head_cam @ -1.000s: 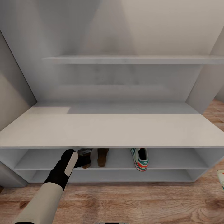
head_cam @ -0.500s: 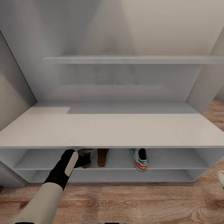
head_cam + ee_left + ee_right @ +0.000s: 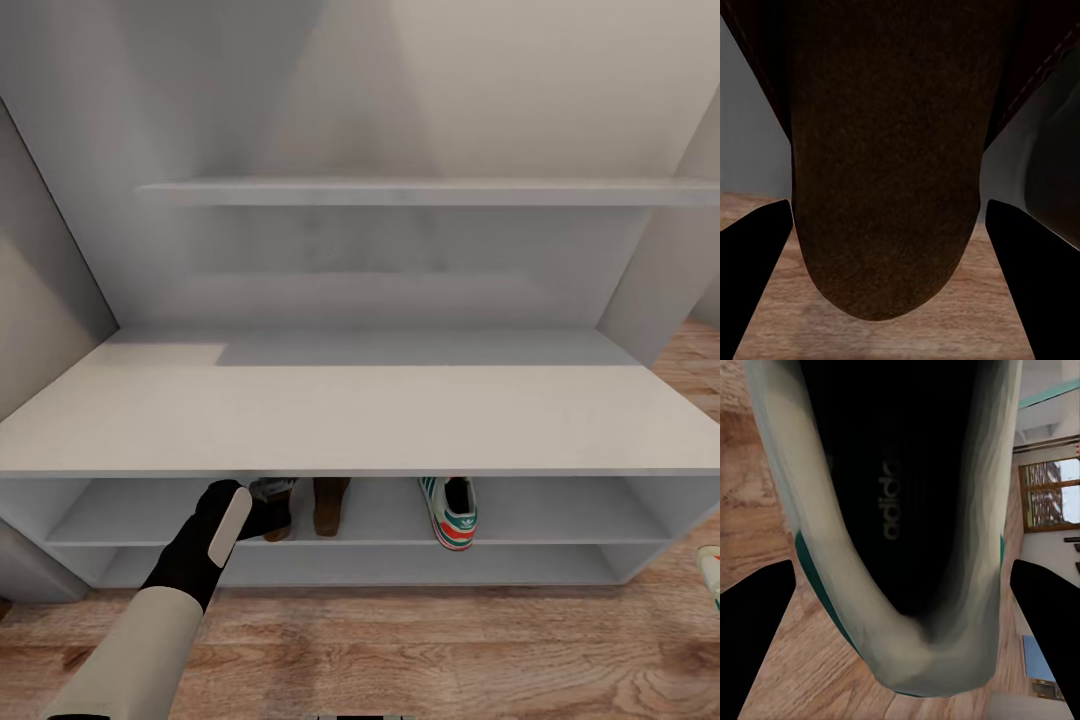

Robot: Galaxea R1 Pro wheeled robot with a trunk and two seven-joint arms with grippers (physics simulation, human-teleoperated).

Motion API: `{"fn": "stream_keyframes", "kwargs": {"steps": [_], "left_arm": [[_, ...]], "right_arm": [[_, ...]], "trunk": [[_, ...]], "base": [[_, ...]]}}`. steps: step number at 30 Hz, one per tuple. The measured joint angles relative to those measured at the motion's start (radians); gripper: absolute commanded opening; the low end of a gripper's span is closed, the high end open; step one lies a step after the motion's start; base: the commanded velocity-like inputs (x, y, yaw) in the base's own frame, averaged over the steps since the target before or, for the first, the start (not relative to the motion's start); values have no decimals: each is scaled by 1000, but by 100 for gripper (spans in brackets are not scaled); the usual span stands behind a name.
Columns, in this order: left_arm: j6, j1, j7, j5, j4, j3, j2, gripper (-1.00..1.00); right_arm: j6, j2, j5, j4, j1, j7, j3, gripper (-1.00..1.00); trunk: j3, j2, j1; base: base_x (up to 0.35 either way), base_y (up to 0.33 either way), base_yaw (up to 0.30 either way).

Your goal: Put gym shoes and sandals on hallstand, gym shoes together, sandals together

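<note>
Nothing's moved: left gripper [image 3: 889, 225] clamps a sandal [image 3: 889, 172] beside its mate [image 3: 330, 503]; right gripper [image 3: 900, 585] clamps a gym shoe [image 3: 896, 510].

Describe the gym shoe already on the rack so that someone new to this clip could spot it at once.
Start at the hallstand, the wide pale bench unit, and look under its top board to the upper open shelf. The gym shoe stands there right of centre, heel towards the camera. Its white upper, green stripes and orange-red heel patch set it apart from the dark brown sandals to its left.
</note>
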Motion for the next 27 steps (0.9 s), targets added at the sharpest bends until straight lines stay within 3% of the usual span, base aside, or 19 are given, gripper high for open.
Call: {"fn": "stream_keyframes", "kwargs": {"steps": [1,2,3,18,27], "left_arm": [[0,0,0,0,0,0,0,100],[6,0,1,-34,5,0,1,100],[6,0,1,-37,5,1,1,100],[6,0,1,-35,6,1,1,100],[5,1,1,-35,7,2,1,100]], "right_arm": [[0,0,0,0,0,0,0,-100],[0,0,0,0,0,0,0,-100],[0,0,0,0,0,0,0,-100],[0,0,0,0,0,-1,0,-100],[0,0,0,0,0,-1,0,-100]], "trunk": [[0,0,0],[0,0,0],[0,0,0],[0,0,0],[0,0,1]], "base": [[0,0,0],[0,0,0],[0,0,0],[-8,-1,0],[-214,-118,0]]}}
